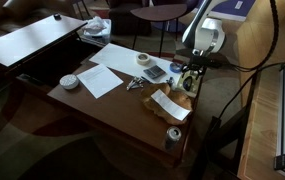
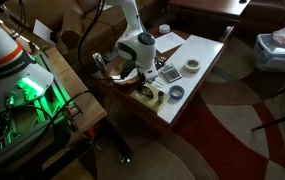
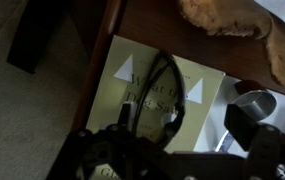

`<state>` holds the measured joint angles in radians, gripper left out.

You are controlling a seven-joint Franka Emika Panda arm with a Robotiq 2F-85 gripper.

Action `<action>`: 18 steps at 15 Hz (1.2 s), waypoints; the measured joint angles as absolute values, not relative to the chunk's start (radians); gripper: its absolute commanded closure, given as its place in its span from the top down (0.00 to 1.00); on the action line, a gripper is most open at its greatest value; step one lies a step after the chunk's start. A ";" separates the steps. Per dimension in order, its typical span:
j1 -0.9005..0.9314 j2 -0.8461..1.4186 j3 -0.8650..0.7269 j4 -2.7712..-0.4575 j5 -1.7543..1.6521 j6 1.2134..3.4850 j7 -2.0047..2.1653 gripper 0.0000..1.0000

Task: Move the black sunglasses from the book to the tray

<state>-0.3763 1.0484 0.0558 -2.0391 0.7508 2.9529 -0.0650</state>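
Observation:
In the wrist view the black sunglasses (image 3: 167,100) lie on a pale book (image 3: 127,100) with white triangles on its cover, at the table's edge. My gripper (image 3: 167,145) is open just above them, with one dark finger on each side of the glasses and nothing in its grasp. In both exterior views the gripper (image 1: 189,74) (image 2: 140,72) hangs low over the table corner with the glasses below it. I cannot pick out a tray with certainty in any view.
A tan soft object (image 3: 232,20) (image 1: 182,98) lies on a paper sheet beside the book. A silvery metallic object (image 3: 254,102) sits near the right finger. A calculator (image 1: 156,72), tape rolls (image 1: 143,60) (image 2: 176,92), a bowl (image 1: 70,81) and a can (image 1: 174,135) stand on the table.

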 measured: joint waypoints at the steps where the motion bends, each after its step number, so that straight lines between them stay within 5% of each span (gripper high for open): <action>1: -0.378 1.051 0.060 -2.027 0.739 2.953 -0.065 0.60; 3: -0.379 1.055 0.067 -2.008 0.712 2.953 -0.062 0.46; 10: -0.378 1.105 0.059 -1.952 0.609 2.934 -0.012 0.61; 13: -0.379 1.127 0.049 -1.932 0.575 2.918 0.015 0.43; 15: -0.379 1.135 0.046 -1.925 0.557 2.913 0.024 0.16; 18: -0.379 1.144 0.045 -1.914 0.530 2.899 0.036 0.00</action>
